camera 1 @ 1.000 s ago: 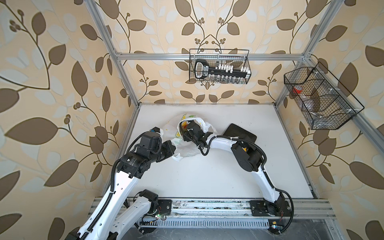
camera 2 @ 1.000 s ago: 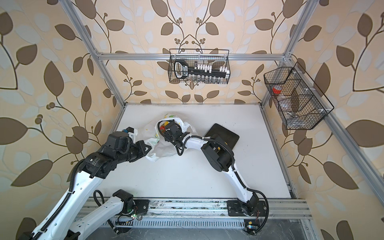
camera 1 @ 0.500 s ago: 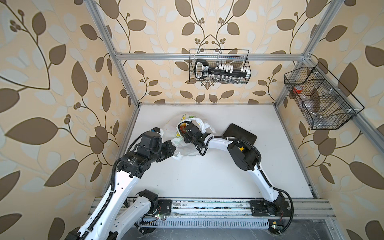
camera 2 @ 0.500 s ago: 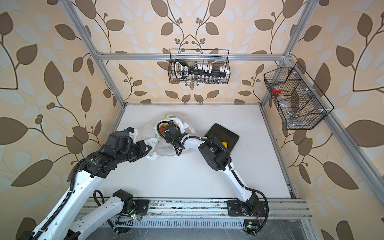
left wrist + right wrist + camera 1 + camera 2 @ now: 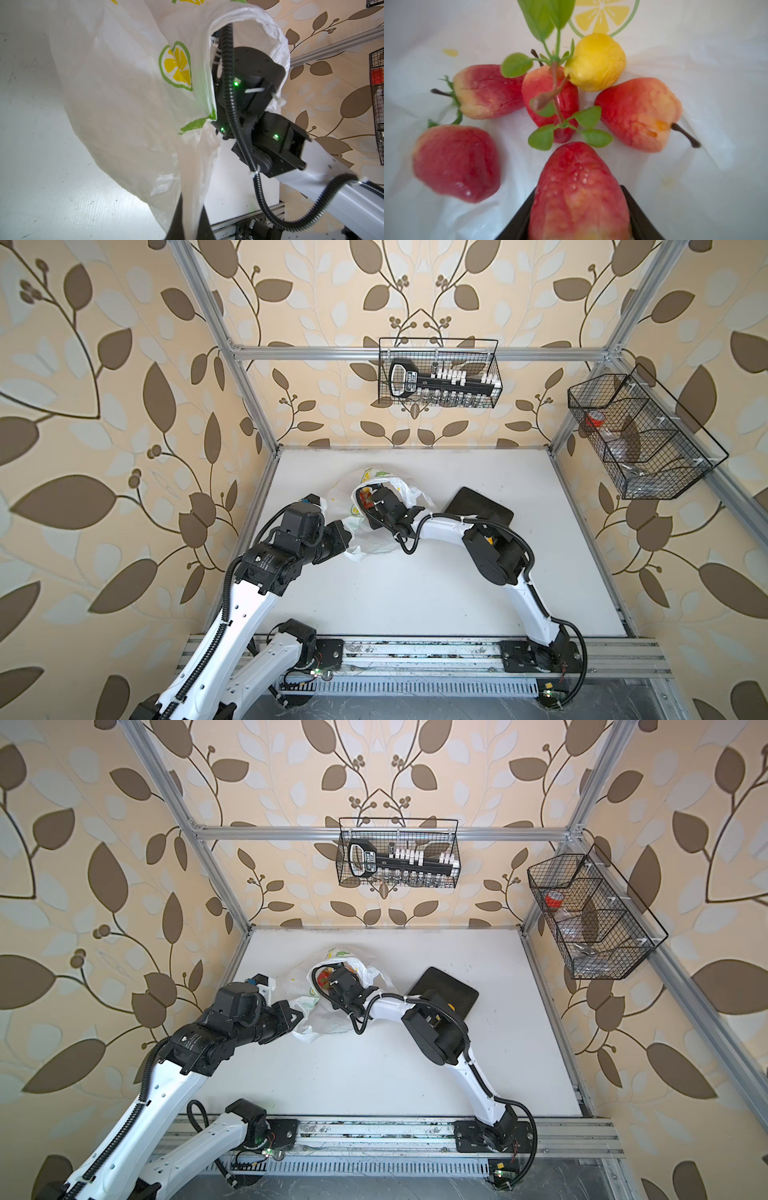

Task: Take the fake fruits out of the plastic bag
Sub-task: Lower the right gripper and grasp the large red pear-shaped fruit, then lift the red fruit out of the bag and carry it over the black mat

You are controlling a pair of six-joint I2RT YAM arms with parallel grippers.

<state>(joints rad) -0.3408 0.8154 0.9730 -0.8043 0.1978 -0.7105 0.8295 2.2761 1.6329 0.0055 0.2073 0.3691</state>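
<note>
The plastic bag (image 5: 376,541) (image 5: 328,1021), translucent white with lemon prints, lies on the white table left of centre. My left gripper (image 5: 348,536) (image 5: 191,199) is shut on a twisted strip of the bag's (image 5: 124,93) rim and holds its mouth up. My right gripper (image 5: 369,506) (image 5: 578,197) reaches in through that mouth. Its black fingers (image 5: 521,216) press both sides of a red strawberry (image 5: 579,187). Loose on the bag's floor lie several other fake fruits: two more strawberries (image 5: 456,162) (image 5: 488,91), a yellow lemon (image 5: 596,62), two reddish pears (image 5: 637,114) and a leafy sprig (image 5: 556,124).
A dark rectangular tray (image 5: 478,506) (image 5: 449,990) lies just right of the bag, partly under the right arm. Wire baskets hang on the back wall (image 5: 438,373) and the right wall (image 5: 640,435). The arms' mounting rail (image 5: 415,655) runs along the table's front edge.
The right gripper has pushed a little deeper into the bag and its jaws have closed in on the strawberry. The left gripper has kept its hold on the bag.
</note>
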